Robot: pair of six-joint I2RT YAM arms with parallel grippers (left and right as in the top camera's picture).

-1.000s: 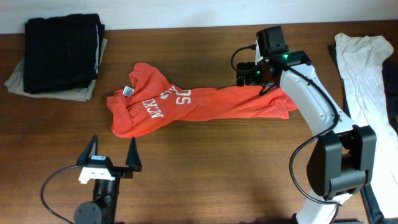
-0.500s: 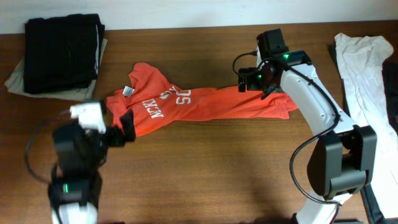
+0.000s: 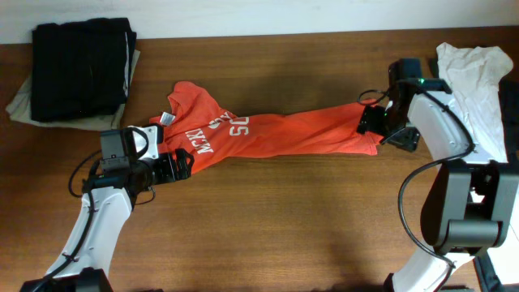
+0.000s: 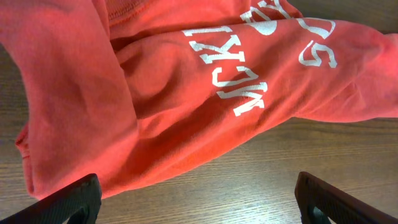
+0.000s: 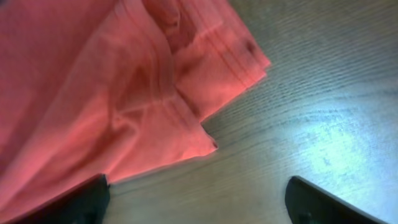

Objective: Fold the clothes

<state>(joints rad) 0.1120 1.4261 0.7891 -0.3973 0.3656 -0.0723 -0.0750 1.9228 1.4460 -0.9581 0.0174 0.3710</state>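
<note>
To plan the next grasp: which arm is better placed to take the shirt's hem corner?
Right. The right claw, open, sits at the hem corner; the left claw is at the lettered end.

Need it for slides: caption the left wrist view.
Open left end effector over the lettered red-orange T-shirt on a wooden table.

Red-orange T-shirt [image 3: 300, 134], white lettering [image 3: 217, 134]

Brown wood-grain table [image 3: 268, 219]; pale wall [image 3: 243, 12] runs along its far edge; a bright glare [image 5: 329, 146] lies on the tabletop.
</note>
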